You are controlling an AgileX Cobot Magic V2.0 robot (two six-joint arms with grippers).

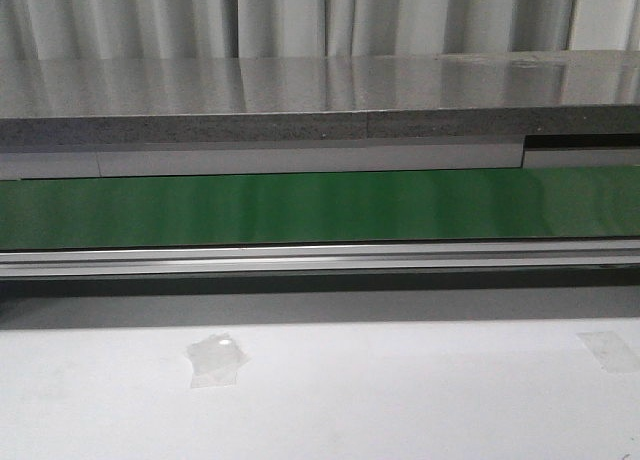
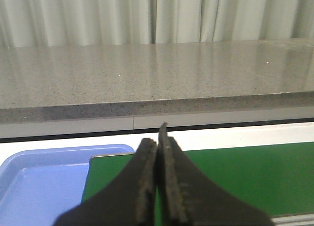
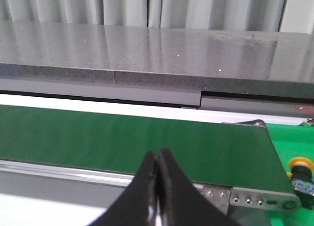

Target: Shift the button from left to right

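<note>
White tabletop (image 1: 400, 400) nearest in the front view, two tape patches (image 1: 216, 361) stuck to it; neither arm showed there. Beyond it a metal rail (image 1: 320, 259), then the green belt (image 1: 320, 208), grey stone ledge (image 1: 300, 105), curtain (image 1: 300, 15) behind. Left claw (image 2: 158, 152) clenched on nothing, hanging over the belt's end beside a blue tray (image 2: 44, 179). Right claw (image 3: 157, 174) likewise clenched, empty, over the belt's near rail. Button (image 3: 301, 171) sat just past the belt's right end, on green surface, yellow head up, well apart from both claws.
</note>
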